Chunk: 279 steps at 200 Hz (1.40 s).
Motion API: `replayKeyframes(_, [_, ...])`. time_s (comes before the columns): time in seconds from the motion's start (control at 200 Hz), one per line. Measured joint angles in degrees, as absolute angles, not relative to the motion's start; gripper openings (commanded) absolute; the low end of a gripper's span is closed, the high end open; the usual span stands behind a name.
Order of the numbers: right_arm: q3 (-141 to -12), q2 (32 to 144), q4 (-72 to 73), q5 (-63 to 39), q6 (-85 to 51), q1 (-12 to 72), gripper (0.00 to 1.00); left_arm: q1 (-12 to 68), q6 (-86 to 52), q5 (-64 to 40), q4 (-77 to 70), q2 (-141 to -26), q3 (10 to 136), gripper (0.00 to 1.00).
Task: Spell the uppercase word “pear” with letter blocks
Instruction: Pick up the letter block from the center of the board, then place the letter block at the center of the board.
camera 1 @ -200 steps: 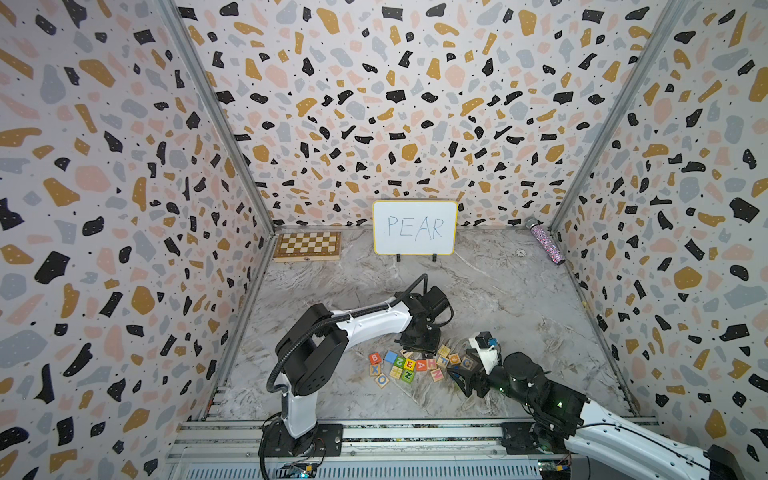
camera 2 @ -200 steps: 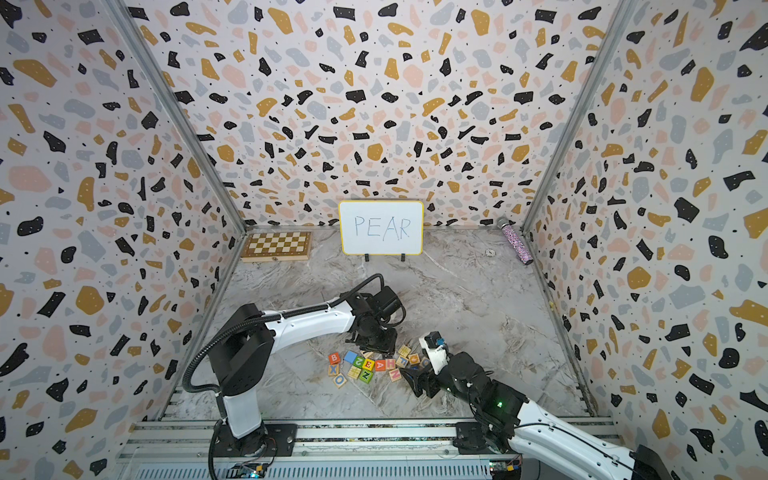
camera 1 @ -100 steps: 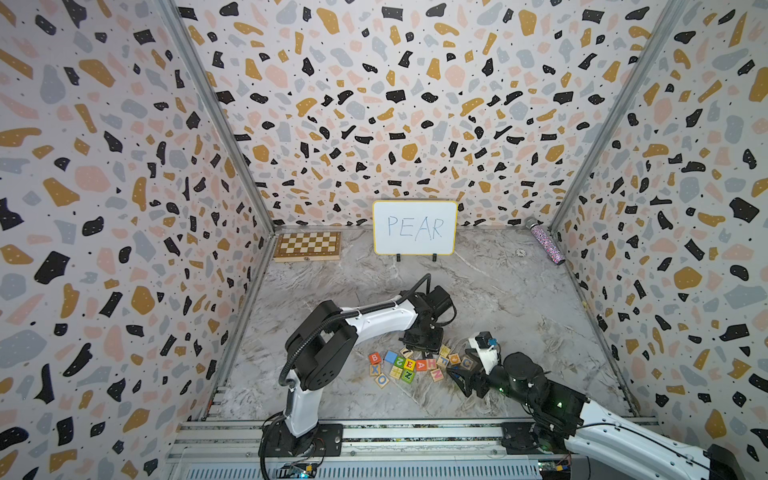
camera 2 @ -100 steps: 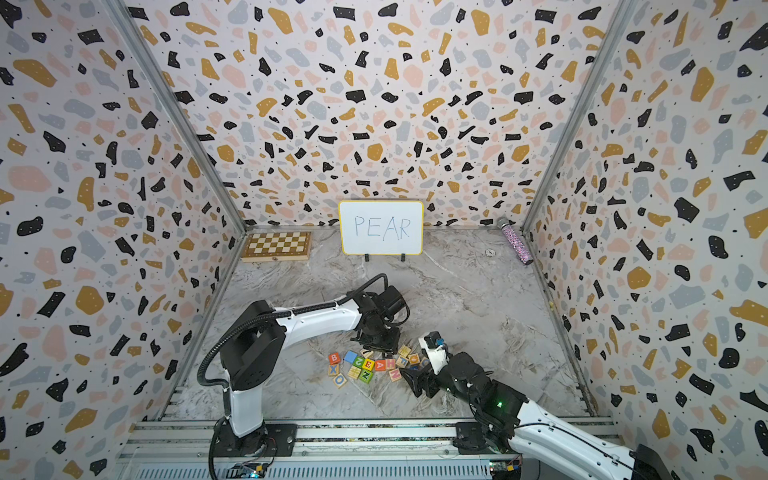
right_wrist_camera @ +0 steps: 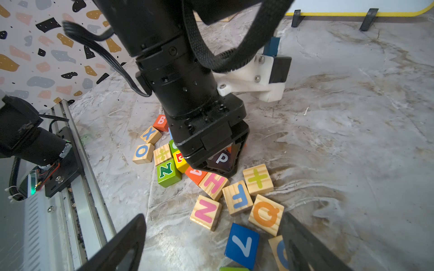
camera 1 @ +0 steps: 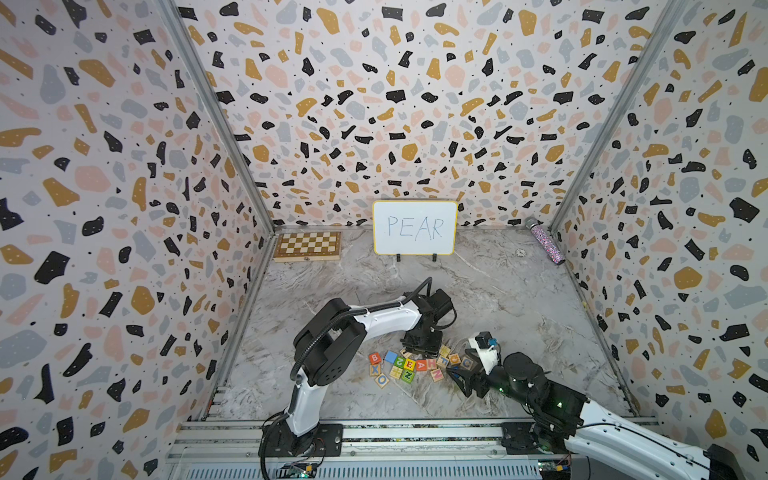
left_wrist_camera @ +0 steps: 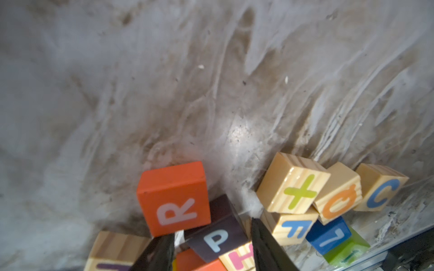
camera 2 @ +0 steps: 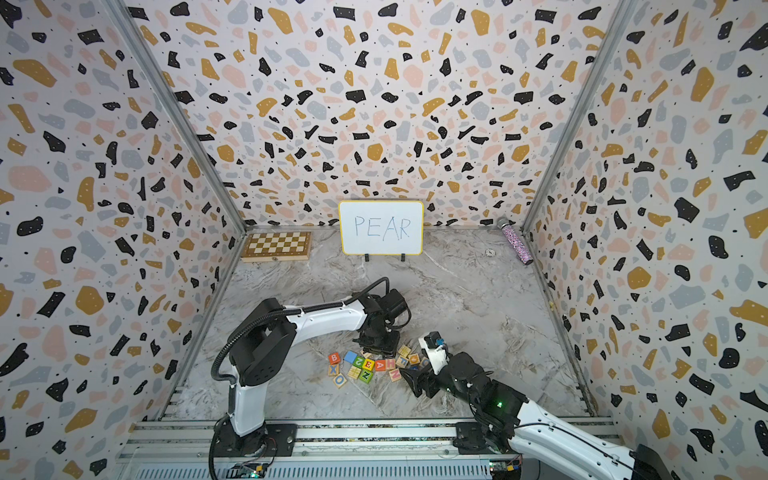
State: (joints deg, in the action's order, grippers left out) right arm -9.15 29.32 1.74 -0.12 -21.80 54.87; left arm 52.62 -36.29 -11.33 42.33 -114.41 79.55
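Observation:
Letter blocks lie in a loose cluster near the table's front. My left gripper (camera 1: 422, 347) (right_wrist_camera: 217, 170) points down into the cluster. Its jaws stand open on either side of the black P block (left_wrist_camera: 218, 239) (right_wrist_camera: 220, 158), with a thin gap at one finger. The P block rests tilted on other blocks. The orange-red R block (left_wrist_camera: 173, 199) sits just beyond one left finger. Yellow E (right_wrist_camera: 180, 159) (camera 1: 409, 365) and orange-red A (right_wrist_camera: 196, 173) (camera 1: 421, 365) lie beside the left gripper. My right gripper (camera 1: 459, 376) (right_wrist_camera: 212, 214) hovers open at the cluster's right end, holding nothing.
Other cubes crowd the four: B (right_wrist_camera: 161, 120), X (right_wrist_camera: 150, 134), O (right_wrist_camera: 142, 152), green Z (right_wrist_camera: 167, 171), H (right_wrist_camera: 214, 181), N (right_wrist_camera: 206, 211), F (right_wrist_camera: 238, 197), Q (right_wrist_camera: 266, 214) and a blue block (right_wrist_camera: 243, 244). At the back stand the whiteboard (camera 1: 415, 227), a chessboard (camera 1: 308, 246) and a glitter bottle (camera 1: 547, 245).
The left arm's elbow has swung right and forward while its gripper stayed over the blocks, jaws slightly narrower. The right arm has not moved.

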Motion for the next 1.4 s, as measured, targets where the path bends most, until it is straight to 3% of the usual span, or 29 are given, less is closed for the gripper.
replayKeyframes(0.155, [-9.1,29.3,1.7,-0.1,-21.8,54.9,0.90,52.6,-35.7,-11.4,42.5,-114.5,79.6,0.45])
replayKeyframes(0.426, [-9.1,29.3,1.7,-0.1,-21.8,54.9,0.90,52.6,-34.9,-11.2,43.5,-115.0,80.6,0.28])
replayKeyframes(0.966, [-9.1,29.3,1.7,0.9,-21.8,55.0,0.91,52.7,-33.6,-10.1,43.5,-113.7,80.6,0.21])
replayKeyframes(1.217, [-9.1,29.1,1.7,2.3,-22.0,55.0,1.00,52.7,-33.3,-8.5,43.8,-107.5,80.2,0.20])
replayKeyframes(1.397, [-9.2,30.0,3.2,4.5,-21.1,55.0,0.99,52.7,-32.3,-6.7,44.7,-104.0,79.9,0.20])
